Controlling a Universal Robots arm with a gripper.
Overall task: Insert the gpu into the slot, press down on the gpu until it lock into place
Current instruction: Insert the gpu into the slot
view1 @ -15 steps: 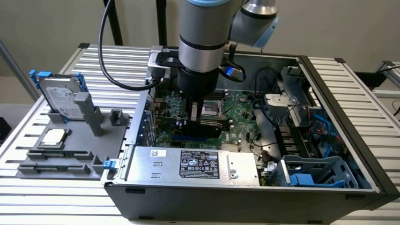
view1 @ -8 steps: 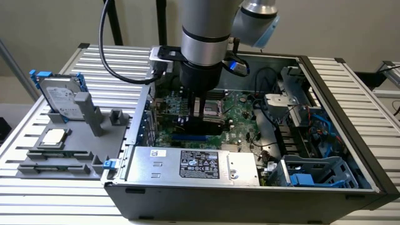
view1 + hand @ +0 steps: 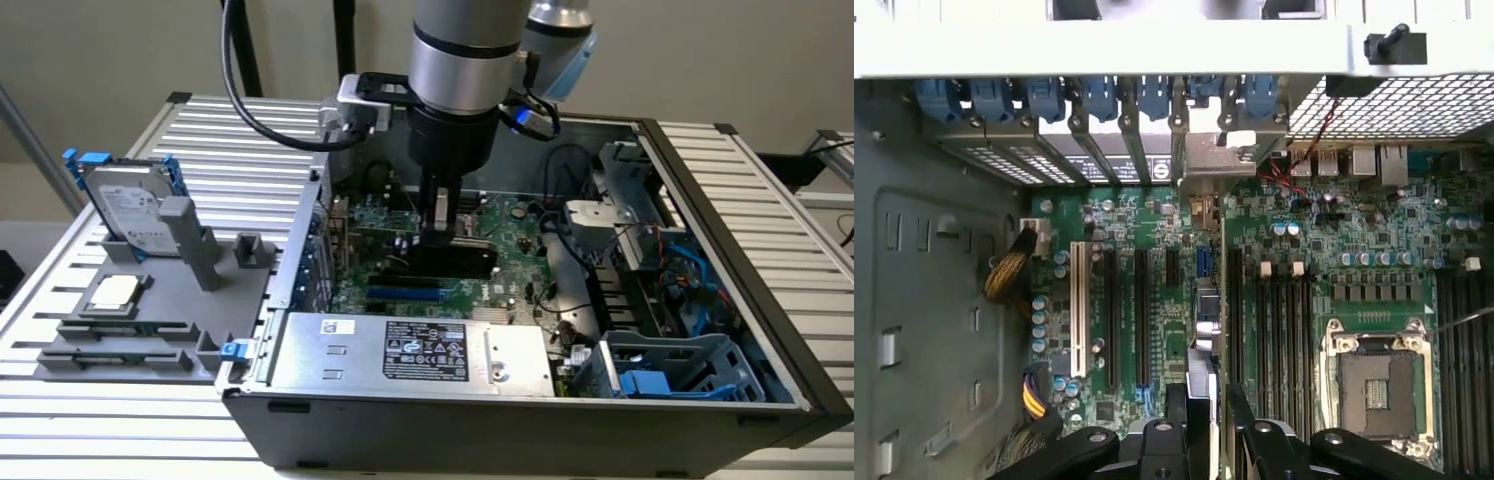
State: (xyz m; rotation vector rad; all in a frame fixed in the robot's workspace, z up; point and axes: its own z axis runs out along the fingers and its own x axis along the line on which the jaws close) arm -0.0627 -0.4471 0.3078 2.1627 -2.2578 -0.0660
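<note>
Black, stiff and thin, the gpu (image 3: 454,262) stands on edge over the motherboard (image 3: 514,225), just beside the blue slot (image 3: 404,294). The tool (image 3: 447,233) is clamped on its upper edge. It looks light but fragile, so a grip on the board's rim, clear of components, seems safest.

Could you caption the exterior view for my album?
The gripper holds the gpu above the blue slot inside an open computer case.

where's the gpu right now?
Exterior view, middle of the open case: the gpu is held by the gripper over the motherboard, right by the blue slot, which lies between it and the silver power supply box.
</note>
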